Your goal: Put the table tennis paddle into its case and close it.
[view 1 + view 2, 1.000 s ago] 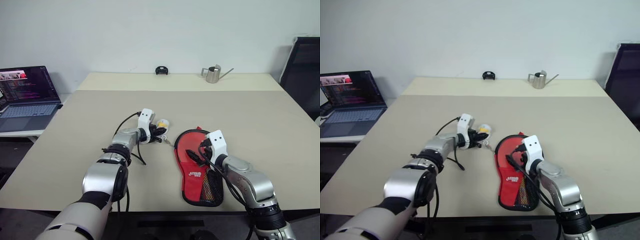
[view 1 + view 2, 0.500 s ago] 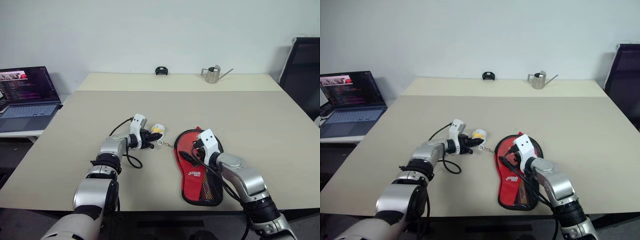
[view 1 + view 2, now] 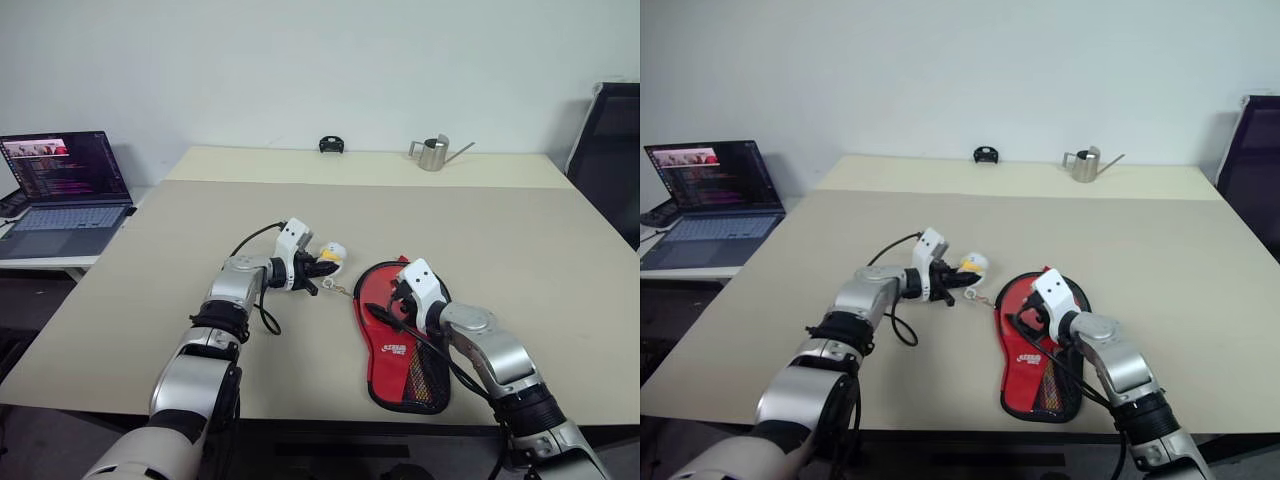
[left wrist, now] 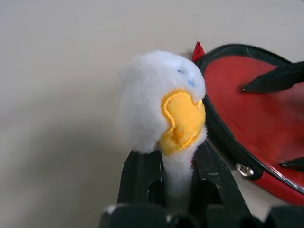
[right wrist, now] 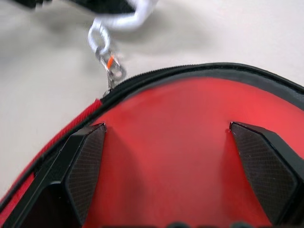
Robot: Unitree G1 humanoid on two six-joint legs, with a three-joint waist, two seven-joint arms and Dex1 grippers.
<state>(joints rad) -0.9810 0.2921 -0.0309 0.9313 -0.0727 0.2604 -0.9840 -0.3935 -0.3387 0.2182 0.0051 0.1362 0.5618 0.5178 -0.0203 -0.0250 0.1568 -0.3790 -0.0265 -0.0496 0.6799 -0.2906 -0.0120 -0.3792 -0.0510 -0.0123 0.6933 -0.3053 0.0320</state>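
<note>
I'm seeing even, soft indoor light, no glare; faint shadows under my arms on the table (image 3: pixel 520 250). Wrist views look close and slightly blurred at their edges.

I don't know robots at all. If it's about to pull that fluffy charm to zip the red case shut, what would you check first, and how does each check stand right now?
1. Left claw shut on the charm: ok, the black fingers pinch its lower end.
2. Charm linked to the zipper by the small chain: ok, it reaches the edge of the case.
3. Right claw steadying the case: ok, it is open with both fingers spread on the red surface.
4. Paddle fully inside: cannot tell, no handle sticks out, but the inside is hidden.
5. Zipper track free of snags: cannot tell.
6. Room on the table to pull: ok.
</note>
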